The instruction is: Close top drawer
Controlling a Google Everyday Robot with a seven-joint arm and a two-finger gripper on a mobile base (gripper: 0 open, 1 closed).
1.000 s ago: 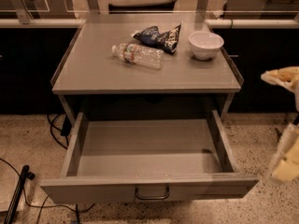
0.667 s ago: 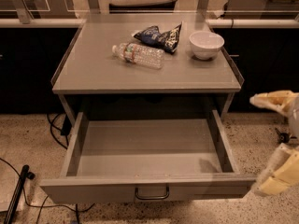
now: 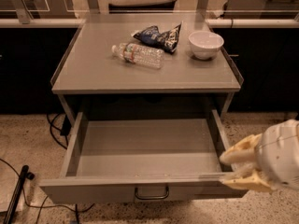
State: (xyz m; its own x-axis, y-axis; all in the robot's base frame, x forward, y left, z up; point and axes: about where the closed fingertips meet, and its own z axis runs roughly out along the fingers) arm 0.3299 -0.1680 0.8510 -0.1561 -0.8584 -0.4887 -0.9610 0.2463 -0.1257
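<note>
— While the gripper's (image 3: 235, 168) jaws stand apart at its right front corner, where's the top drawer (image 3: 145, 148)?
— Pulled right out beneath the desk (image 3: 93, 69). Stiff metal, probably easy-sliding: push flat on the front panel (image 3: 93, 192), near the handle (image 3: 152, 193).

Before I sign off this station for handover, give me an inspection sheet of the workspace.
Surface: grey cabinet top, carrying three items.
Job's things: top drawer pulled far out, nothing inside; dark handle centred on its front.
Clutter: plastic bottle on its side, dark snack bag, white bowl upright.
Grippers: gripper at the drawer's right front corner, fingers apart.
Cables: dark cables on the floor left of the cabinet.
Surroundings: speckled floor; dark counter fronts behind.
</note>
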